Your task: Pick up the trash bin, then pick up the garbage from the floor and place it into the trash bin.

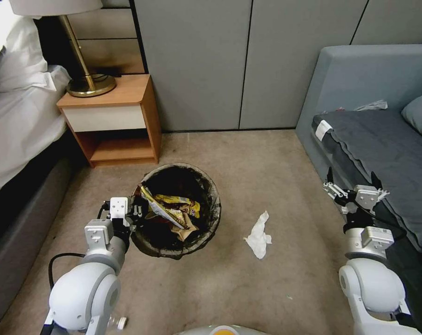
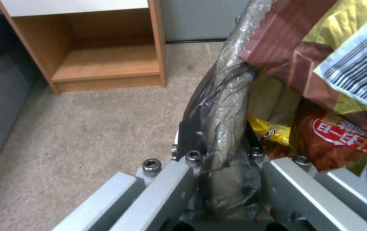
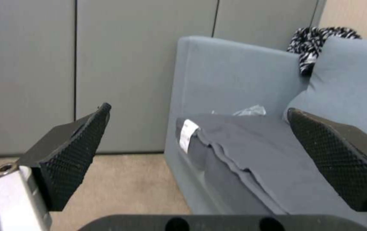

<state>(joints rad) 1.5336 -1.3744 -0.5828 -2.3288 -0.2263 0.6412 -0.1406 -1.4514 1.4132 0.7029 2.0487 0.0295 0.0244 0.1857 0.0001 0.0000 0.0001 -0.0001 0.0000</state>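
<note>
The trash bin [image 1: 206, 186], round with a dark bag folded over its rim, hangs just above the floor [image 1: 276, 167] in the head view. My left gripper [image 1: 135, 213] is shut on its near-left rim; the left wrist view shows the fingers [image 2: 189, 138] pinching the bag-covered rim [image 2: 226, 96]. Garbage lies inside: yellow and brown snack wrappers [image 1: 173, 209] and a piece of brown paper. A crumpled white tissue [image 1: 258, 239] lies on the carpet to the bin's right. My right gripper [image 1: 352, 180] stands open and empty over the sofa's front edge, its pads [image 3: 72, 157] wide apart.
A wooden nightstand [image 1: 113, 121] with a brass lamp [image 1: 87, 83] stands behind the bin, and a bed [image 1: 20, 121] runs along the left. A grey sofa [image 1: 383, 139] fills the right side. Grey wall panels [image 1: 220, 60] close off the back. A clear bottle [image 1: 117, 322] lies by my left arm.
</note>
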